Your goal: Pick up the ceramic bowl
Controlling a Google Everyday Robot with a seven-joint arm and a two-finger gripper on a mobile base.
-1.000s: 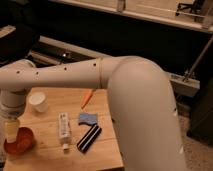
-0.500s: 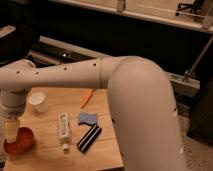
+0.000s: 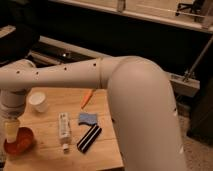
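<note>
Currently arm [image 3: 100,75] stretches left across table [image 3: 107,150], wrist [image 3: 12,102] pointing down; gripper [image 3: 11,131] over bowl [image 3: 22,143] left edge, grip state can't tell.

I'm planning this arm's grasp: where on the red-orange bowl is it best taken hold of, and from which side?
Probably the rim, from straight above. The ceramic bowl sits upright and open on the table, shallow and wide, so pinching its wall suits better than spanning it. The gripper hangs over the bowl, toward its left side in the picture.
</note>
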